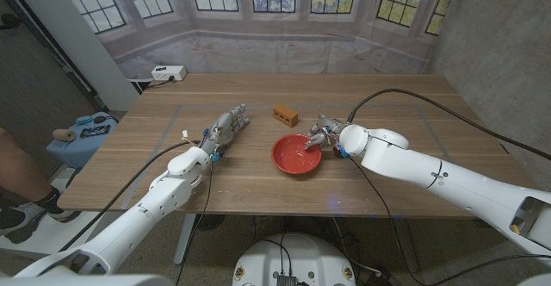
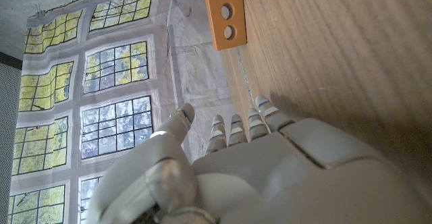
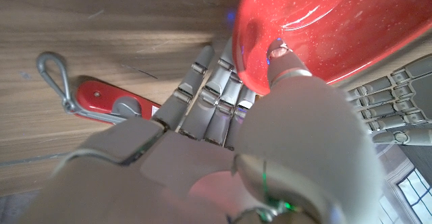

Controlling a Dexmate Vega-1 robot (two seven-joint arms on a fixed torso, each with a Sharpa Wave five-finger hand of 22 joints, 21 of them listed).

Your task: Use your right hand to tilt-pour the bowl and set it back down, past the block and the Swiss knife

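Gripping the red bowl [image 1: 297, 153] by its rim, thumb inside and fingers beneath, our right hand [image 1: 325, 134] has the grasp but no tilt-pour yet. Our left hand [image 1: 225, 127] waits with fingers straight together, holding nothing. Beyond, the Swiss knife [image 3: 101, 100] lies beside our fingers, the block [image 1: 285, 115] just behind; open table lies farther back.

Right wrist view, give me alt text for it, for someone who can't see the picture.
The robot's right hand grips the rim of a red bowl, thumb inside and fingers under it. Beside the hand, a red Swiss knife with a metal clip lies on the wooden table.
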